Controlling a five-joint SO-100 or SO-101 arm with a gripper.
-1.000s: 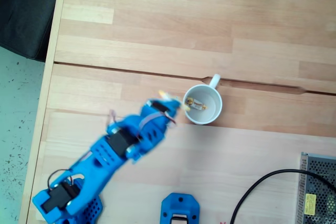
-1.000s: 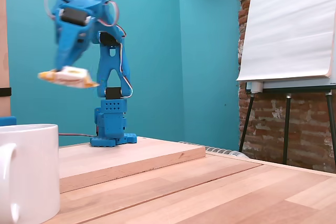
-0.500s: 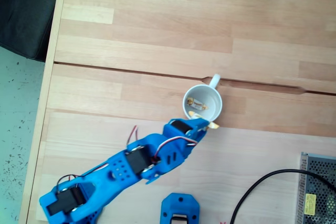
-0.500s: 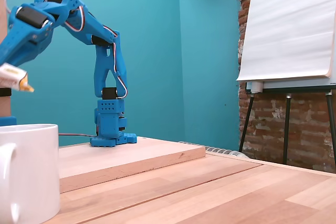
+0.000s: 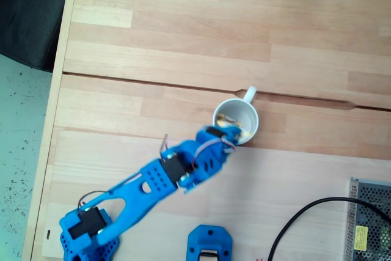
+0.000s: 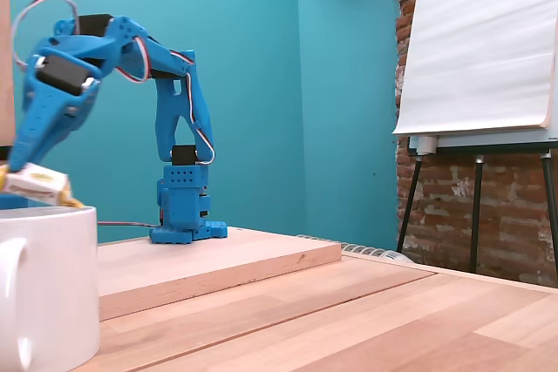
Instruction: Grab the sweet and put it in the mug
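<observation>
The gripper (image 6: pixel 30 182) is clamped on the sweet (image 6: pixel 35 185), holding it just above the mug's (image 6: pixel 44 280) rim; from above, the gripper (image 5: pixel 231 134) overlaps the mug (image 5: pixel 250 128) on the table (image 5: pixel 183 41).

Arm (image 6: pixel 170 84): bright blue printed plastic throughout, angular link shells. Black servo blocks set into the joints (image 5: pixel 171 167). Thin red, white and dark wires loop loose between links (image 6: pixel 35 8). Base (image 6: pixel 183 206): blue boxy block, small perforation dots on its face, flared foot. Tool (image 6: pixel 39 158): blue, tapering to narrow tips. Link plate shows small round holes (image 5: pixel 153 181).
</observation>
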